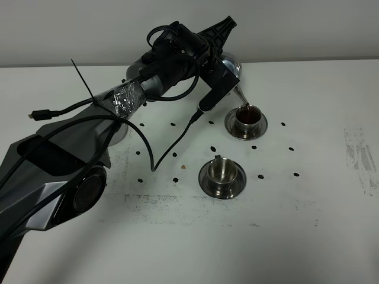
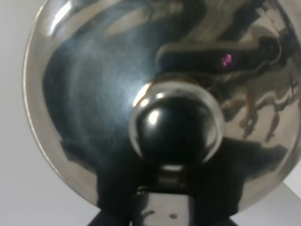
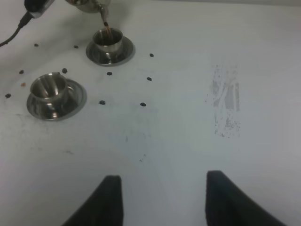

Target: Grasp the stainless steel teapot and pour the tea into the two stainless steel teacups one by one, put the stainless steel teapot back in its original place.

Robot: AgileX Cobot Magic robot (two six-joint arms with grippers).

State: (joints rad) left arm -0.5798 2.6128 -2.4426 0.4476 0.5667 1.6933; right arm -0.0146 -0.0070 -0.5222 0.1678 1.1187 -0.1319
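Exterior high view: the left gripper point(image 1: 220, 41) was clamped on the stainless steel teapot point(image 1: 232, 64), which was held aloft and tipped forward over the far teacup point(image 1: 246, 117). The spout point(image 1: 240, 96) sat just above the rim, and dark tea point(image 1: 247, 112) was already in the cup. The near teacup point(image 1: 221, 170) stood empty on its saucer point(image 1: 205, 184), closer to the camera on the white table point(image 1: 320, 225). Left wrist view: the domed lid point(image 2: 84, 94) and its knob point(image 2: 176, 127) filled the frame, and the exact contact of the jaws was hidden. Right wrist view: the right gripper point(image 3: 162, 202) hung with fingers spread, pinching nothing, well apart from both cups. Handling, as judged: the pot is rigid and polished, hence slippery, and its weight should lessen and shift as tea drains. The loop handle is the sound place to hold it. The lid may be loose and could slide at a steep tilt. The cups look light and easily knocked
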